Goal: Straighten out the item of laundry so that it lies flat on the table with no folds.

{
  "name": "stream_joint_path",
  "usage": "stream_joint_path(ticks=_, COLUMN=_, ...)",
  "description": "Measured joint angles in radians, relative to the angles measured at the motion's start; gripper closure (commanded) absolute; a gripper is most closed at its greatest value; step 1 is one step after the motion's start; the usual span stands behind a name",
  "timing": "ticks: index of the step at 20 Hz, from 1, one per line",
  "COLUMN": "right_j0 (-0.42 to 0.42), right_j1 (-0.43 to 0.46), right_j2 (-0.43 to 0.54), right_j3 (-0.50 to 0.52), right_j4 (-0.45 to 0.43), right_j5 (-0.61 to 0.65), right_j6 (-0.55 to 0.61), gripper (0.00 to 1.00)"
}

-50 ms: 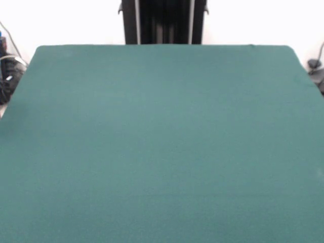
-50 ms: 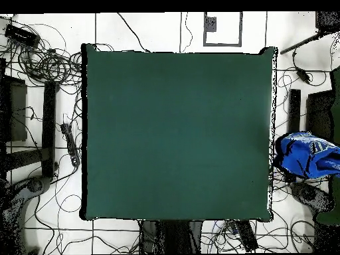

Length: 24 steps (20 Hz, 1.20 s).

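The table (image 1: 162,142) is covered in dark green cloth, and nothing lies on it in the front view. In the overhead view the table (image 2: 176,133) is just as bare. The item of laundry (image 2: 300,154), bright blue with a few white marks, is bunched up beyond the table's right edge, off the cloth. A dark shape overlaps its right side at the picture's edge, and I cannot tell what it is. The front view does not show the gripper or the arm.
The robot's black pedestal (image 1: 162,23) stands behind the table's far edge. In the overhead view, tangled cables (image 2: 46,63) cover the white floor around the table. Black stands (image 2: 48,126) are on the left and dark gear (image 2: 319,113) on the right.
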Motion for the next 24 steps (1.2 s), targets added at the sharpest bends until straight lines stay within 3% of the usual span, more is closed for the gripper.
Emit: stream_joint_path(ticks=24, right_j0=0.063, right_j1=0.133, right_j2=0.013, right_j3=0.144, right_j4=-0.011, right_j5=-0.304, right_j6=0.0, gripper=1.0)
